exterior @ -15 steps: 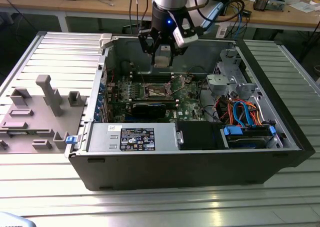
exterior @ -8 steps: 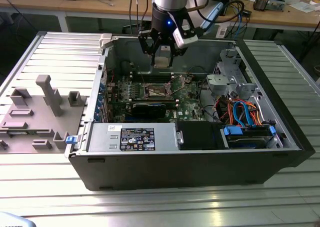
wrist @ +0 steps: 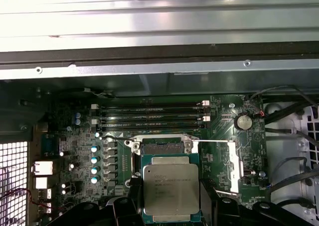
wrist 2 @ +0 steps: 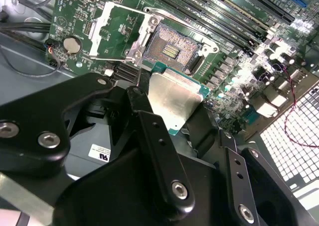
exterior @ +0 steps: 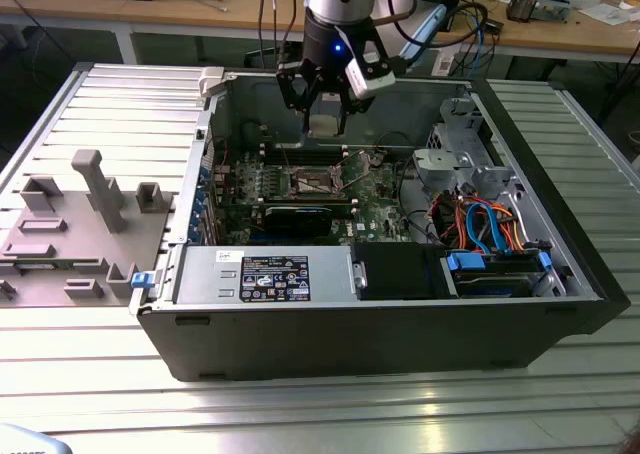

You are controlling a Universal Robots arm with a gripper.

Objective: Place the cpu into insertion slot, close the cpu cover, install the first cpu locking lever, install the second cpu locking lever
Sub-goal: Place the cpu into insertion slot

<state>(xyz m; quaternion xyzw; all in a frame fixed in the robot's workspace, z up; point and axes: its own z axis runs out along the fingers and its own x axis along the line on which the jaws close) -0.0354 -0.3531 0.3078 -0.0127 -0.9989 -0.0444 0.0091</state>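
Between the black fingers of the tool [exterior: 323, 126], clenched on it from two opposite sides, sits the small flat square cpu [wrist 2: 172, 99] with its shiny silver-grey metal top. In the exterior view the tool hangs inside the open grey computer case [exterior: 370, 319], near its far wall and well clear of the green motherboard [exterior: 385, 202] below. The chip is held flat, metal top facing up toward the wrist. Outward from it, the insertion slot [wrist: 162, 147], a small square socket with a dark centre and silvery rim, lies beneath the chip and a little off toward the long black memory slots [wrist: 149, 114]. In the first wrist view the chip hides the socket's side away from those slots and leaves the side next to them showing. The chip is thus apart from the socket, not yet seated. Its edges run about parallel to the socket's rim. If it has a long axis, that seems to run crosswise to the memory slots, as the socket's does. The cpu cover [wrist 2: 117, 32], a thin silvery metal frame with a window, stands swung open off one side of the socket. A thin wire locking lever [wrist 2: 184, 29] runs along the socket's edge beside the memory slots, unlatched as far as I can judge, so the opening looks unobstructed.
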